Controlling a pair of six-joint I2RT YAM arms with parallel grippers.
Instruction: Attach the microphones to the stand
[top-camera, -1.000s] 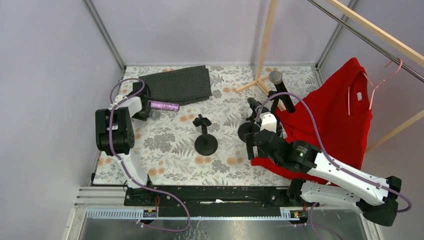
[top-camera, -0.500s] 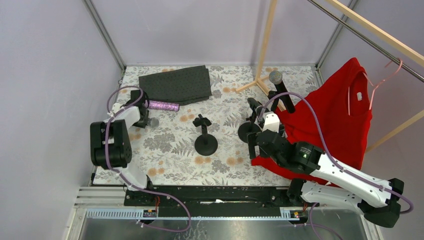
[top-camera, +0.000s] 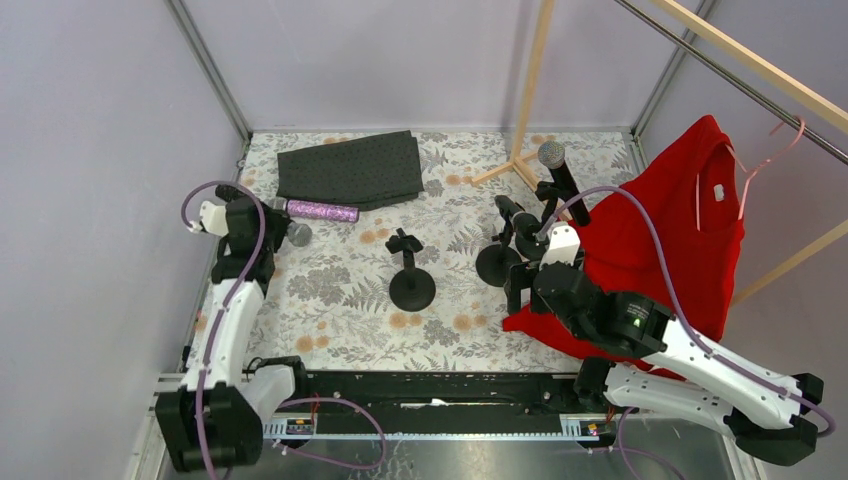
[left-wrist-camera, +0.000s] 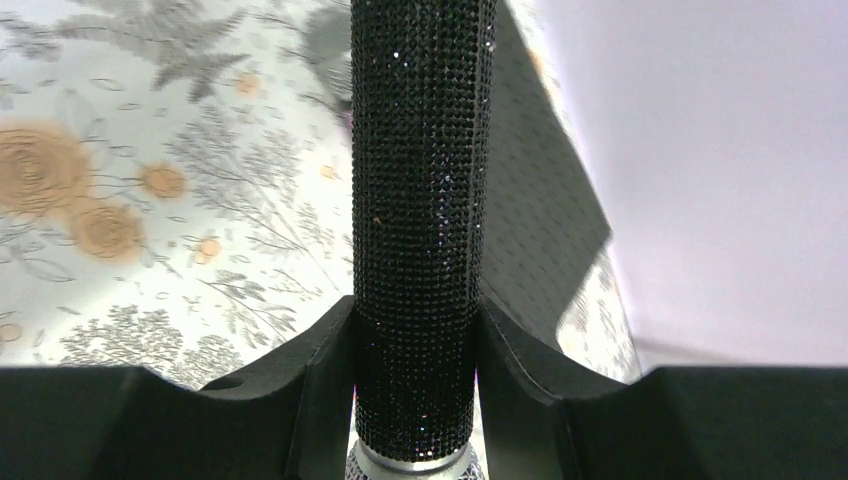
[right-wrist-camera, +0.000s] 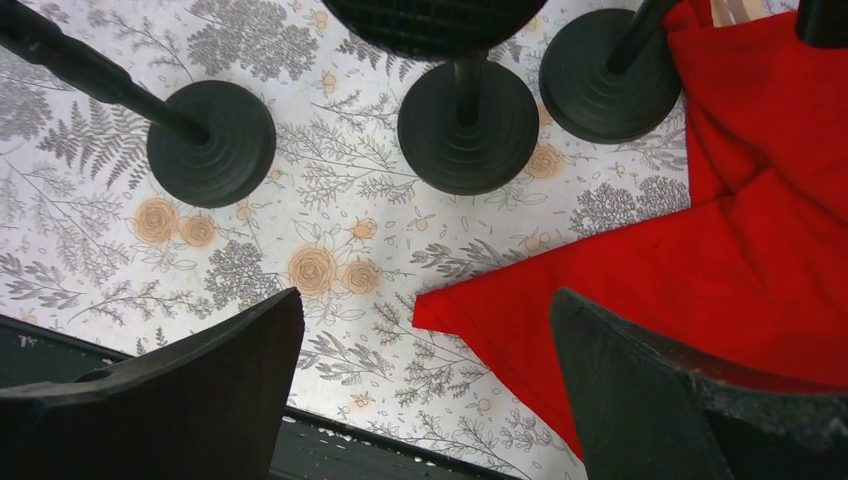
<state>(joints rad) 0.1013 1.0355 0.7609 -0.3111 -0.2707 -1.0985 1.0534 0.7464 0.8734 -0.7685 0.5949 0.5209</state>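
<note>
Straight outward, clamped black microphone

Red shirt, dark folded cloth.

Lab test cell, plain panels, aluminium frame

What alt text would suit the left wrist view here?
A black glittery mic runs up the middle of the frame, clamped between the two black fingers of the left gripper. A floral tablecloth lies to its left, a dark cloth behind it and a pale wall to the right.
</note>
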